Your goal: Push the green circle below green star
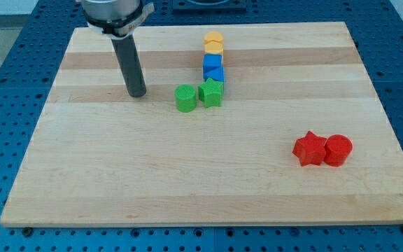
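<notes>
The green circle (pixel 185 98) lies near the board's upper middle. The green star (pixel 211 92) sits right beside it on the view's right, nearly touching. My tip (pixel 138 93) rests on the board to the view's left of the green circle, about one block width of bare wood apart from it. The rod rises from the tip toward the view's top left.
Above the green star stands a column: a blue block (pixel 214 73), another blue block (pixel 213 61), and two yellow blocks (pixel 214 41). A red star (pixel 309 148) and a red circle (pixel 338 150) lie together at the lower right. The wooden board (pixel 117 175) sits on a blue perforated table.
</notes>
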